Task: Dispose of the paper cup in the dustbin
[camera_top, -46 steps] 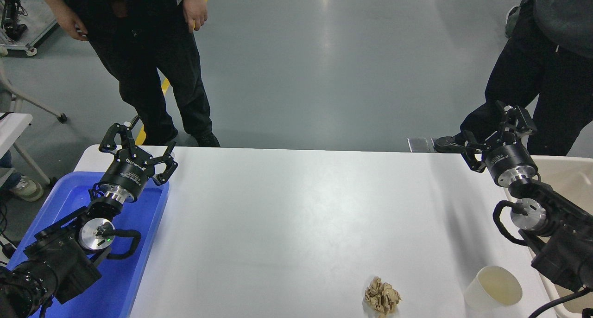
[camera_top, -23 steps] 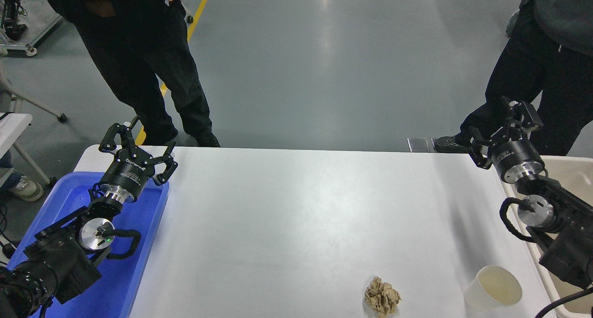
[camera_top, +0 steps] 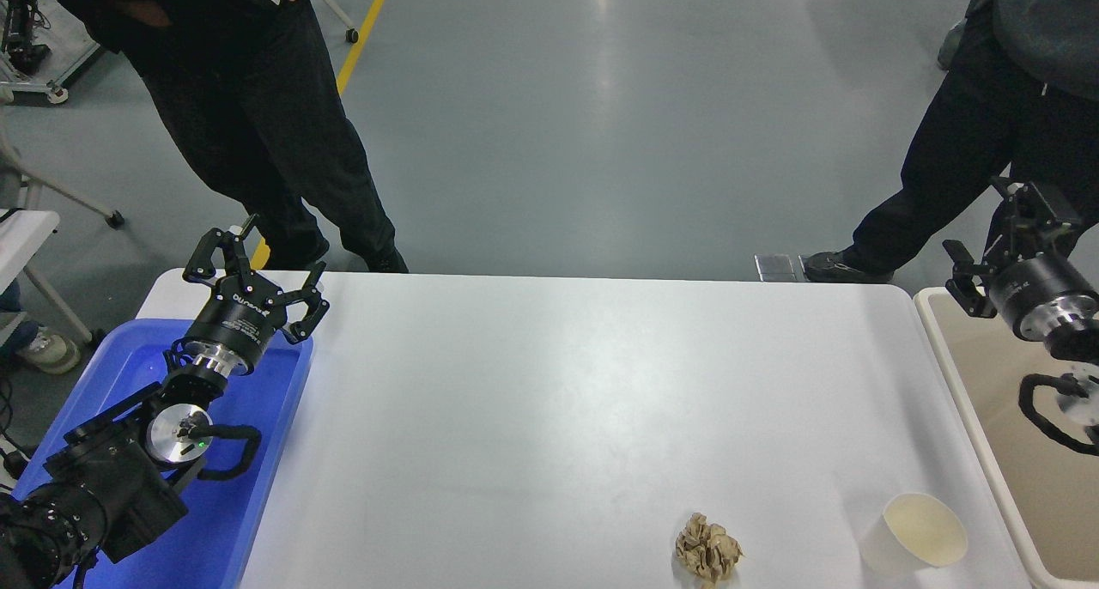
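Observation:
The paper cup (camera_top: 914, 533) stands upright near the table's front right corner, white outside and cream inside. The beige dustbin (camera_top: 970, 400) sits just past the table's right edge, its inside visible. My right gripper (camera_top: 1000, 228) hangs open and empty above the dustbin's far end, well behind the cup and away from it. My left gripper (camera_top: 253, 258) is parked open over the far end of the blue tray at the lower left.
A crumpled brown paper ball (camera_top: 708, 550) lies at the front edge, left of the cup. The blue tray (camera_top: 258, 486) takes up the table's left side. Two people in dark trousers stand beyond the far edge, at top left and top right.
My right arm has swung to the right, off the table and over the dustbin. The cup, paper ball and left arm have stayed put. The person at top left has shifted.

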